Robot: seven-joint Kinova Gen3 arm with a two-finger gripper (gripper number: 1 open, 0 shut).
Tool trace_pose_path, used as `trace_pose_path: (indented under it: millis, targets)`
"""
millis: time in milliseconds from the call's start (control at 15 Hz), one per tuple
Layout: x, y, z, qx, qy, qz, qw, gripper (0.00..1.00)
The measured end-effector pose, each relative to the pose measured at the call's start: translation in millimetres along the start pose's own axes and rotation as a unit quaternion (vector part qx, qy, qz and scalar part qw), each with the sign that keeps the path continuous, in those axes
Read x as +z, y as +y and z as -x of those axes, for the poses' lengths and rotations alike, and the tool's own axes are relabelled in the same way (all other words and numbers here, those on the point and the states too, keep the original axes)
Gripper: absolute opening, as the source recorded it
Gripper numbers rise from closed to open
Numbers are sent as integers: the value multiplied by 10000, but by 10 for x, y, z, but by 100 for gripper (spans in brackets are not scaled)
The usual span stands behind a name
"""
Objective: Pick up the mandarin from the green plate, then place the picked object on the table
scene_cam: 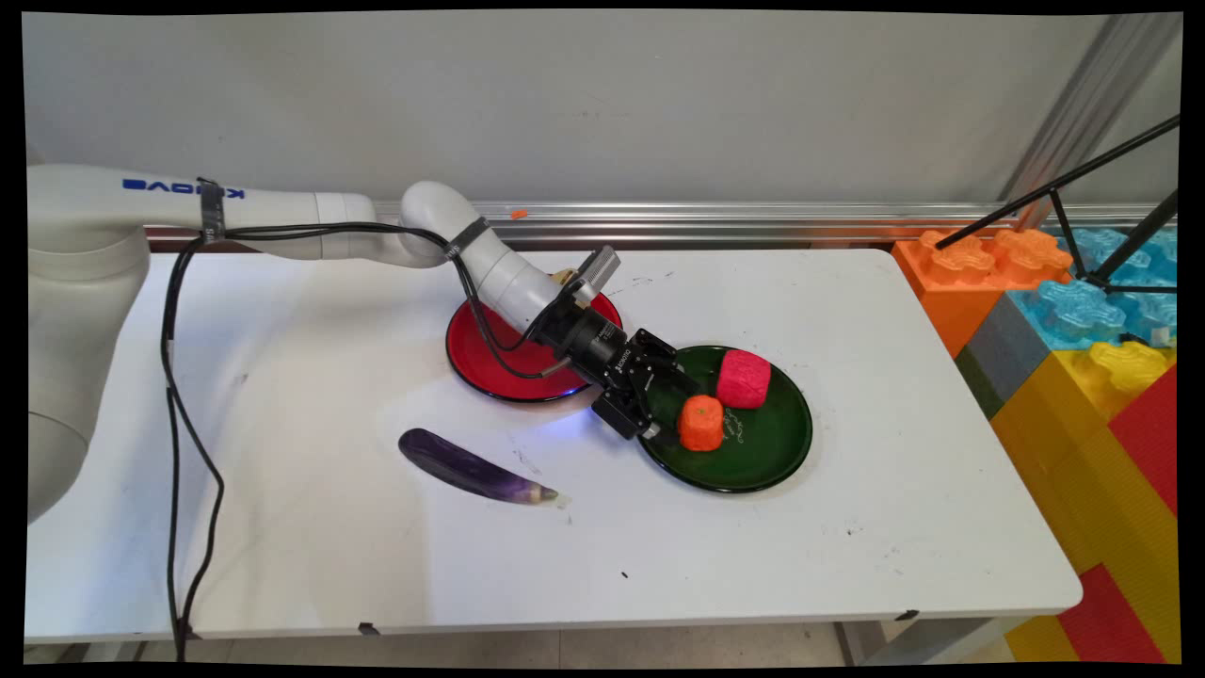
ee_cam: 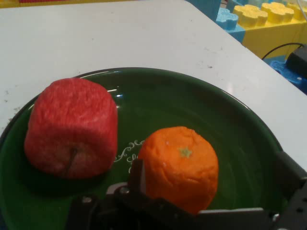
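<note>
Gripper (scene_cam: 673, 414) low over the left rim of the green plate (scene_cam: 772, 461), jaws spread, nothing clamped. In the hand view one finger (ee_cam: 136, 179) stands just left of the toy orange (ee_cam: 180, 165) and the other (ee_cam: 290, 175) well off to its right, so the orange sits between them; contact with the left finger cannot be told.

Toy orange (scene_cam: 700, 422) upright on the plate, stem mark facing up. Toy red apple (scene_cam: 744, 379) on the same plate, just beside the orange on its far side, the two close but apart in the hand view. Apple (ee_cam: 72, 127) shows a dark stem groove on its side. Plate (ee_cam: 192, 100) carries a small white scroll pattern near its centre.

Red plate (scene_cam: 490, 372) lies left of the green one, near it but not touching, partly hidden by the arm's wrist. Toy eggplant (scene_cam: 471, 468), purple, lies flat on the white surface (scene_cam: 847, 546) in front of the red plate, apart from both plates. Large coloured building blocks (scene_cam: 1083, 377) stand stacked at the surface's right end.
</note>
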Motion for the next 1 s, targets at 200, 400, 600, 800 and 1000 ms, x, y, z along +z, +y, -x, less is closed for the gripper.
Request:
trace_pose_path:
  millis: [200,400,600,800,1000]
  targets:
    - [41,-34,9,30,-4,-11,10000,100]
    - [77,-70,23,46,-6,-27,10000,100]
    - [105,-93,47,53,-12,-37,10000,100]
    - [127,-104,71,49,6,-49,10000,0]
    - [138,-108,88,45,10,-54,10000,0]
